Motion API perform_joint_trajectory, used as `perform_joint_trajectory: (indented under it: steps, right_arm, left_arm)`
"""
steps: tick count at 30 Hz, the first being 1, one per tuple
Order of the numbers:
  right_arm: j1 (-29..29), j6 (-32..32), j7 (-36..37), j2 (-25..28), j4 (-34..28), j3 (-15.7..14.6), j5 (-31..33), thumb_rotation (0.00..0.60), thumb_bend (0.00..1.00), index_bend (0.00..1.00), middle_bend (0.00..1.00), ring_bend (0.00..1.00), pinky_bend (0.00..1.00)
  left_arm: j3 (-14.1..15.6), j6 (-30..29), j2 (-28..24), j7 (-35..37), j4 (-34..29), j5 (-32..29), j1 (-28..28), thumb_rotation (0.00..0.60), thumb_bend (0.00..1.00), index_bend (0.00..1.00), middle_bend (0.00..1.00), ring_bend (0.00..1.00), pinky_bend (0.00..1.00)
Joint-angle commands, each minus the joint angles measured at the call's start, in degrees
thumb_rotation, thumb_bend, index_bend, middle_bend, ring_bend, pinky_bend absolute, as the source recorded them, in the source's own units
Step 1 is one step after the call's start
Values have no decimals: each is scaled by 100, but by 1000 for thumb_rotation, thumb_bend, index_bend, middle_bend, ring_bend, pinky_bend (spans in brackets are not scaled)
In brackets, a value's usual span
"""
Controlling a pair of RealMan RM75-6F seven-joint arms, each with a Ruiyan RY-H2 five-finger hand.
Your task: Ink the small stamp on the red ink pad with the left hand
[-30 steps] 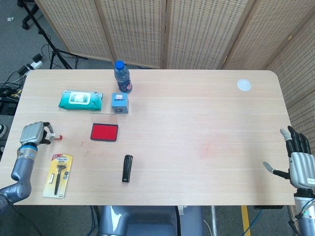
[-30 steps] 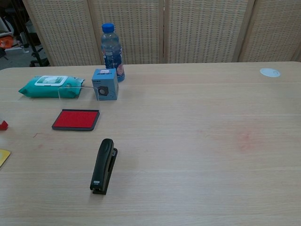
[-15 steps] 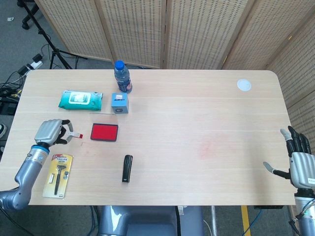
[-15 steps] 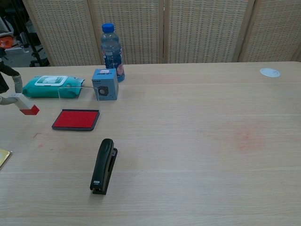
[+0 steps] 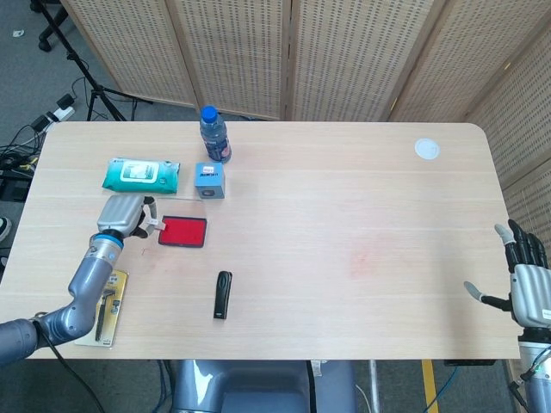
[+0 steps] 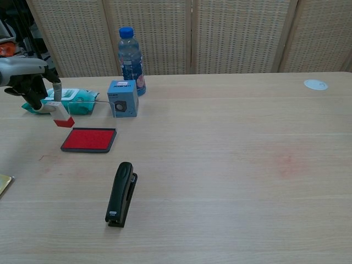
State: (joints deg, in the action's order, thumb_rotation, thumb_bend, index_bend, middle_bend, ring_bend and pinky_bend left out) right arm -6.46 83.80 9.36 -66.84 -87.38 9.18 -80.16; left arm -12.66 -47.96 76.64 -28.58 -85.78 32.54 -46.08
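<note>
My left hand (image 5: pixel 122 215) (image 6: pixel 28 80) pinches a small white stamp with a red base (image 6: pixel 60 115) (image 5: pixel 156 225) and holds it in the air just left of the red ink pad (image 5: pixel 182 231) (image 6: pixel 89 139). The stamp hangs above the pad's left end, tilted, red face down, not touching it. The pad lies flat in its dark frame on the left part of the wooden table (image 5: pixel 344 198). My right hand (image 5: pixel 523 287) hovers at the table's right front corner, fingers spread, holding nothing.
A black stapler (image 5: pixel 223 295) (image 6: pixel 121 193) lies in front of the pad. Behind it stand a small blue box (image 5: pixel 209 181) (image 6: pixel 122 98), a water bottle (image 5: pixel 214 134) (image 6: pixel 131 54) and a teal wipes pack (image 5: pixel 141 175) (image 6: pixel 70 98). A carded razor (image 5: pixel 102 306) lies front left. A white disc (image 5: pixel 426 149) sits far right.
My left hand has carried the stamp rightward and away from the table's left edge, up to the left end of the ink pad. The right hand stays almost still.
</note>
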Motion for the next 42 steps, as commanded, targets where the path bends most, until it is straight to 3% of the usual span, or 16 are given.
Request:
perform_joint_trajectory:
  steps: [1,11,42]
  right_arm:
    - [-9,-26,3,-4,16,1,18,600,0,0,0,0,0]
    - [-31,-92,35,-11,66,29,88,600,0,0,0,0,0]
    - [-35,-118,141,-5,112,51,119,600,0,0,0,0,0]
  left_arm:
    - [80,126,207,-65,254,-231,-184,600,436,628,1000,1000,950]
    - [231,139,520,-64,674,-406,-365,600,450,628,1000,1000,950]
    - [297,295,1311,316,1608,-72,-445,600,449,642,1000,1000,950]
